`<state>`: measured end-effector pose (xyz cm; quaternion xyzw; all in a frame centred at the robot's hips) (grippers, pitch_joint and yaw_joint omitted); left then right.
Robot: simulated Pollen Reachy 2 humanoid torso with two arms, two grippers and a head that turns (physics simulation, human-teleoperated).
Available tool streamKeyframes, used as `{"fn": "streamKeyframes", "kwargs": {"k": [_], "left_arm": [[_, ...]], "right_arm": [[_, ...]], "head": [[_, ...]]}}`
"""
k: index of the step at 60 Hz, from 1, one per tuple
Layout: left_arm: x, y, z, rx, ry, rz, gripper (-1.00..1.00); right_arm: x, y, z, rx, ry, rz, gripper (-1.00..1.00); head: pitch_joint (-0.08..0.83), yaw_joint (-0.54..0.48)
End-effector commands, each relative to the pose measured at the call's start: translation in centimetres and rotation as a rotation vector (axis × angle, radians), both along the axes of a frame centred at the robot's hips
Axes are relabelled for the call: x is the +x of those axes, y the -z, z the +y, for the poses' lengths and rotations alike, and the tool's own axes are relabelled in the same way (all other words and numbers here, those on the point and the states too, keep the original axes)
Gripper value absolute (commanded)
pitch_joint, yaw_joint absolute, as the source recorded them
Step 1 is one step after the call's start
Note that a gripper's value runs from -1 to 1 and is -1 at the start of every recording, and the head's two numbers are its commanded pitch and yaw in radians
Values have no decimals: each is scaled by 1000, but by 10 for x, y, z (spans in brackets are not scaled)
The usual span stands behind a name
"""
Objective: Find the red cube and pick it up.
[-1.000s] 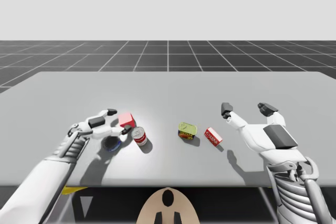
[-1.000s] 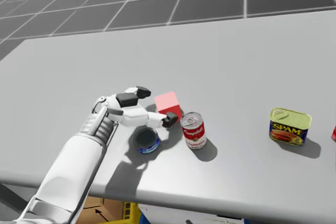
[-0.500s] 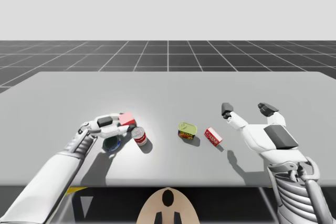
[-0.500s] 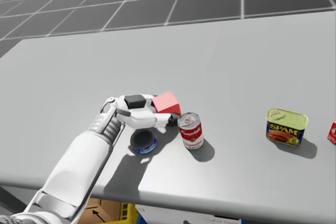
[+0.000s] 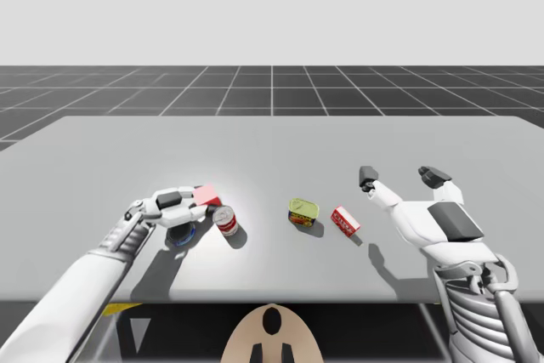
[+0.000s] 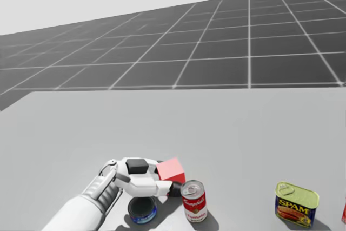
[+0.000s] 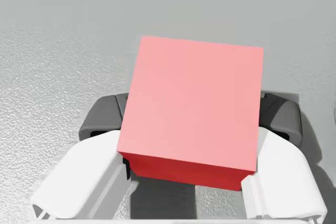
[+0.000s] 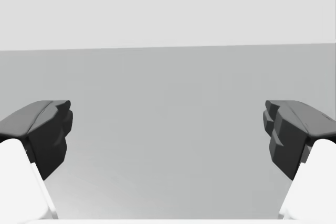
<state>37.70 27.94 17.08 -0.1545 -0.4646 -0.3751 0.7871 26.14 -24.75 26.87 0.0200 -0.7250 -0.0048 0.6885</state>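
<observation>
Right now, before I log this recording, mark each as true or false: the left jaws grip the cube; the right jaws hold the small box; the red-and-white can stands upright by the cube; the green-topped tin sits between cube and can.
1. The left jaws are shut on the red cube. True: one finger presses each of two opposite sides.
2. The right jaws hold the small red box. False: they stand open and empty, apart from the box, which lies on the table.
3. The red-and-white can stands upright beside the cube. True.
4. The green-topped tin sits between cube and can. False: it sits on the can's far side, between the can and the small red box.
</observation>
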Motion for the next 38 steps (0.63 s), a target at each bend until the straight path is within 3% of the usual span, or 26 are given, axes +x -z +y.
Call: {"fn": "streamKeyframes", "kwargs": {"k": [1,6,38], "left_arm": [[-2,-9,5,5,-32,-19,1000],[-3,-30,8,-31,-55,-60,1000],[-39,-199,-4,-103,-105,-486,1000]], "right_arm": [[0,0,0,3,0,-2,-1000],[1,0,-1,4,-6,-3,-1000],[0,3,-2,-28,-52,-20,-1000]], "head": [[305,299],[297,302],[267,308]]}}
